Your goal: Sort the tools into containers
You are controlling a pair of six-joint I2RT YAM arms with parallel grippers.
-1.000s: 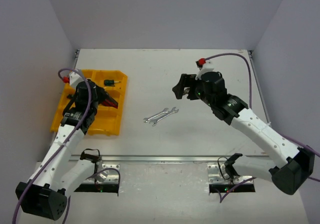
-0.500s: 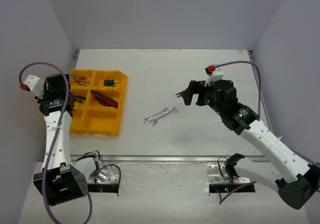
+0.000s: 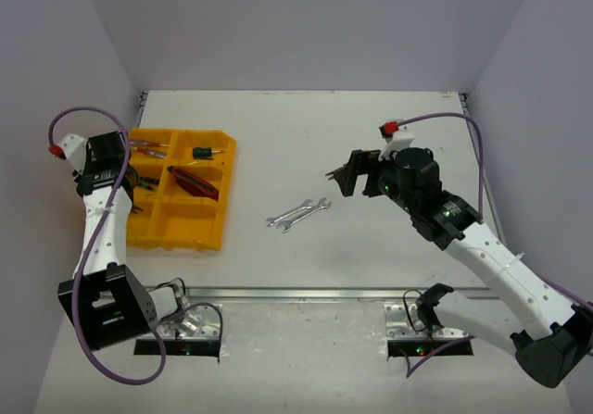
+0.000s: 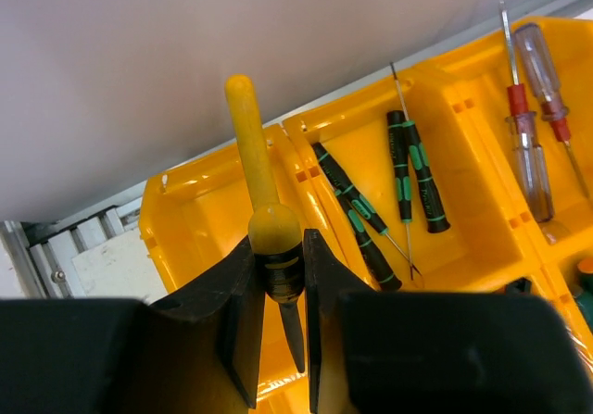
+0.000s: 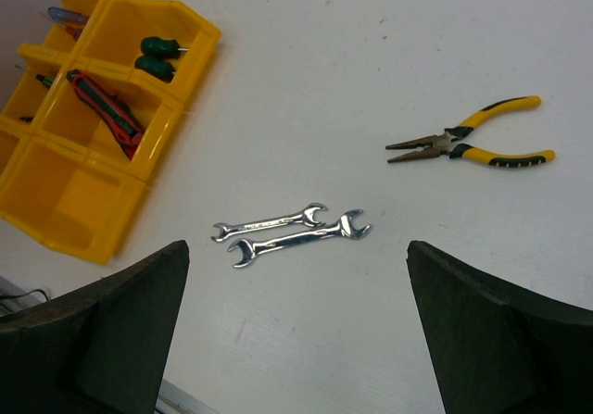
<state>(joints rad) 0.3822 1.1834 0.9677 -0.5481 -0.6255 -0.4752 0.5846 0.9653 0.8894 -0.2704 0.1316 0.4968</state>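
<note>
My left gripper (image 4: 280, 247) is shut on a yellow-handled tool (image 4: 252, 145) with a black collar and a dark blade, held over the left end of the yellow tray (image 4: 195, 219). From above, the left gripper (image 3: 134, 181) is at the tray's (image 3: 181, 233) left edge. A red-black utility knife (image 3: 193, 181), a green screwdriver (image 3: 206, 152), black-green screwdrivers (image 4: 357, 215) and red screwdrivers (image 4: 528, 136) lie in compartments. Two silver wrenches (image 3: 298, 214) lie mid-table. My right gripper (image 3: 341, 175) hangs open above the table, with the wrenches (image 5: 292, 231) below and yellow-black pliers (image 5: 473, 141) to their right.
White walls close in the table on the left, back and right. A metal rail (image 3: 306, 293) runs along the near edge by the arm bases. The tray (image 5: 65, 201) sits close to the left wall.
My left arm has swung from over the tray's middle to its left edge, still gripping the yellow-handled tool. The right arm drew back to the right a little, staying open.
</note>
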